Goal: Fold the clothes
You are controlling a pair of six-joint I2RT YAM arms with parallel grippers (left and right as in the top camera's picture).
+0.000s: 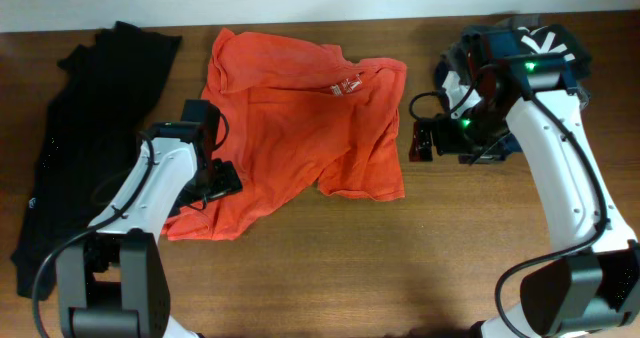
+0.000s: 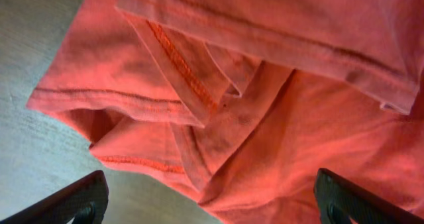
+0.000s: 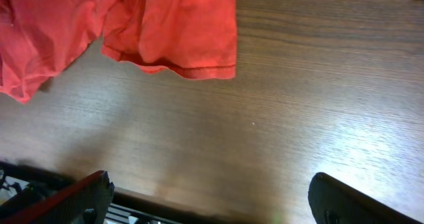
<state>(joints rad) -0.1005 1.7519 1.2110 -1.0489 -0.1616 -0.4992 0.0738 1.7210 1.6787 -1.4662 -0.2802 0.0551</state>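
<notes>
The orange-red T-shirt (image 1: 300, 118) lies crumpled on the middle of the table, its white neck label (image 1: 345, 84) near the top. A plain black garment (image 1: 85, 128) lies along the left side. My left gripper (image 1: 222, 181) is open and empty, low over the shirt's lower-left bunched hems (image 2: 199, 111). My right gripper (image 1: 420, 138) is open and empty, above bare table just right of the shirt's right edge (image 3: 192, 58).
The wooden table (image 1: 420, 258) stretches in front of the shirt. A dark blue and white bundle (image 1: 520, 53) sits at the far right behind my right arm. The table's near edge shows in the right wrist view (image 3: 165, 201).
</notes>
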